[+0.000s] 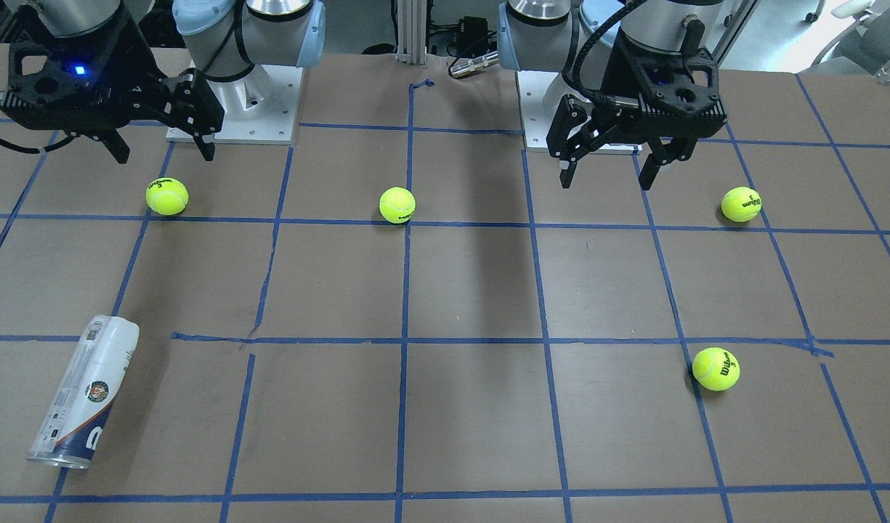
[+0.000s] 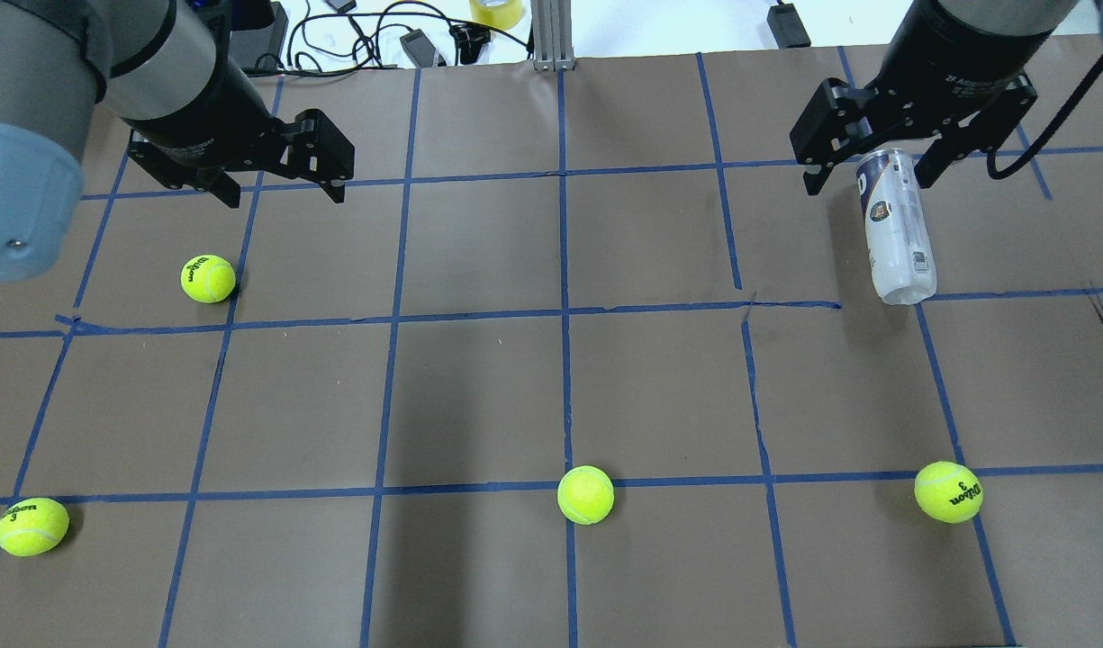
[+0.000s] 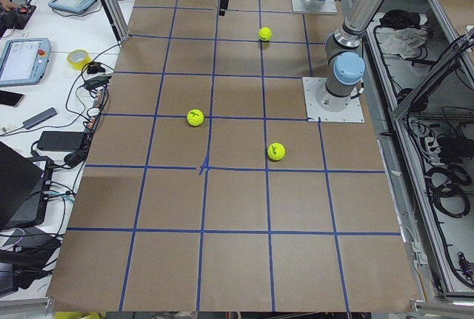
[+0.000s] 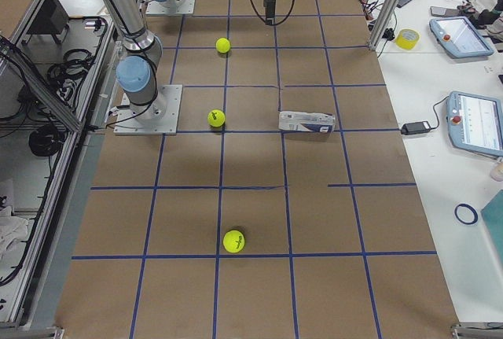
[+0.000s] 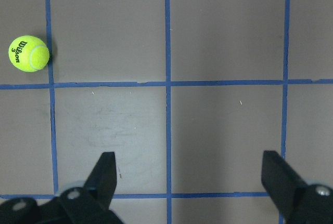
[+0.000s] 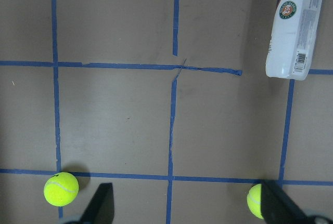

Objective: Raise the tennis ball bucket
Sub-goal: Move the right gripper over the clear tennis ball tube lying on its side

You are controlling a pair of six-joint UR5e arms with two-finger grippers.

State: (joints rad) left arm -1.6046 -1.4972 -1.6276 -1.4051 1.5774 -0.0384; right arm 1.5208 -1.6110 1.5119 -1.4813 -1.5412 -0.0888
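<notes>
The left arm [image 2: 146, 81] reaches out from its base and bends at the elbow, so its wrist points straight down. The left gripper [image 1: 607, 178] hangs up in the air. Its two black fingers [image 5: 104, 174] are spread wide apart and it is empty. The right arm [image 2: 965, 36] is bent the same way, and its wrist points down too. The right gripper [image 1: 165, 155] also hangs in the air, fingers wide apart, with nothing in its grip. A small blue light [image 1: 79, 70] glows on the right gripper's black body. The two grippers are far from each other, one out on each side.
</notes>
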